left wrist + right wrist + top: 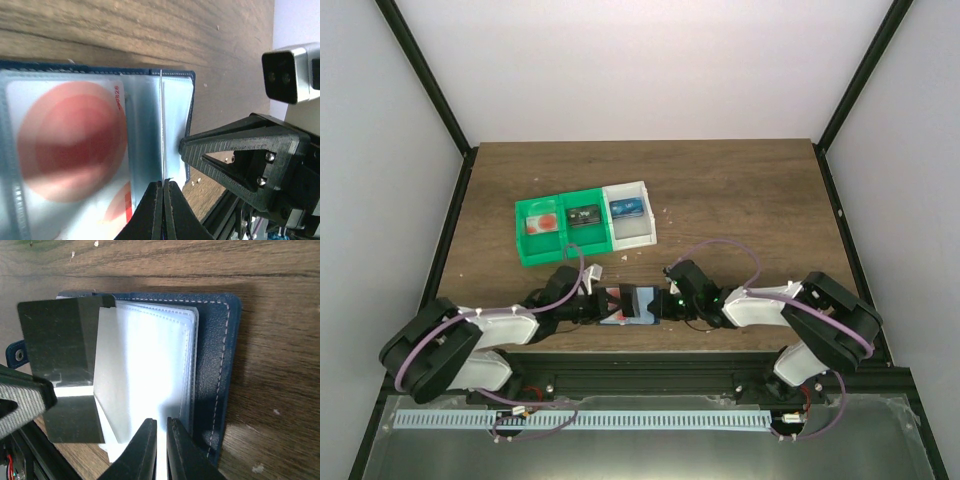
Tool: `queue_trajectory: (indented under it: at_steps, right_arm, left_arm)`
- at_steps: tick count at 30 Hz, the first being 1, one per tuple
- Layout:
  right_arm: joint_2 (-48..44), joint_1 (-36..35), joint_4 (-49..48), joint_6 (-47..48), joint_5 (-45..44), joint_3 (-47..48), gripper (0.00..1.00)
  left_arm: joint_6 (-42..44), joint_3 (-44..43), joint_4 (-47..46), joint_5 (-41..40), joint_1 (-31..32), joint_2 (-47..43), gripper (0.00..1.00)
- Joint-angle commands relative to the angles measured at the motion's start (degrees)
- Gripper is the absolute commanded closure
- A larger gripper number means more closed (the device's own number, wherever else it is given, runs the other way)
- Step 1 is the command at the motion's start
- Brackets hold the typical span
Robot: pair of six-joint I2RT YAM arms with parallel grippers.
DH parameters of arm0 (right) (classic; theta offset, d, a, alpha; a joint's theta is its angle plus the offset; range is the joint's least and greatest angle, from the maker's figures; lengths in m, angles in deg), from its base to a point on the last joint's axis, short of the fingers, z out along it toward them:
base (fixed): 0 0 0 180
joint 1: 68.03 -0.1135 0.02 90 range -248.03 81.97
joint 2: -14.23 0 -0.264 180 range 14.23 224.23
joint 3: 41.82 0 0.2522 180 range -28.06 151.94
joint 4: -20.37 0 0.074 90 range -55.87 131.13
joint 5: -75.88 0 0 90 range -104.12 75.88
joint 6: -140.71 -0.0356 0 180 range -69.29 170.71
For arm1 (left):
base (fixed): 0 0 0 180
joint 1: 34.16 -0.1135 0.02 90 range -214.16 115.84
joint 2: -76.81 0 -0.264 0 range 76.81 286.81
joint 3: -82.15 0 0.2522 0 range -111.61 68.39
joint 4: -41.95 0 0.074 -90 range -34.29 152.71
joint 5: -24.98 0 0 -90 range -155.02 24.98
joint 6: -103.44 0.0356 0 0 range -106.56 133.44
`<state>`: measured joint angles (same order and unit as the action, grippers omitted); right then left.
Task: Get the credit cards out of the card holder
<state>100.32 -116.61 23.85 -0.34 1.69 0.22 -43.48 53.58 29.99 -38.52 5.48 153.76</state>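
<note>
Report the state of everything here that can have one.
card holder, open, pinched at the right end.
red-and-white card, inside a clear pocket.
red-spot card, in the tray.
dark card, in the tray.
blue card, in the tray.
left pincer, shut on another dark card.
right pincer, shut on the card holder.

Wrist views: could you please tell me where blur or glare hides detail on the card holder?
Left wrist: the red-spot card inside the card holder is out of focus. Right wrist: glare whitens the clear pockets, while the stitched blue cover is sharp.

Credit cards point(542, 222) point(583, 216) point(626, 208) point(617, 304): five. Card holder point(220, 365): one. Three-compartment tray point(565, 254): one. End effectors point(592, 305) point(665, 300): two.
</note>
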Motion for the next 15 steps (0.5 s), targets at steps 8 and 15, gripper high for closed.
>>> queue_trajectory:
  at_steps: [8,15]
  right_arm:
    - [3.0,1.0,5.7,3.2,-3.6,2.4,0.91]
    - [-0.4,1.4,14.3,5.9,-5.9,8.9,0.85]
  left_arm:
    - [3.1,1.0,14.3,-7.5,-4.2,-14.1,1.00]
    - [4.3,1.0,19.3,-9.2,-5.7,-19.8,1.00]
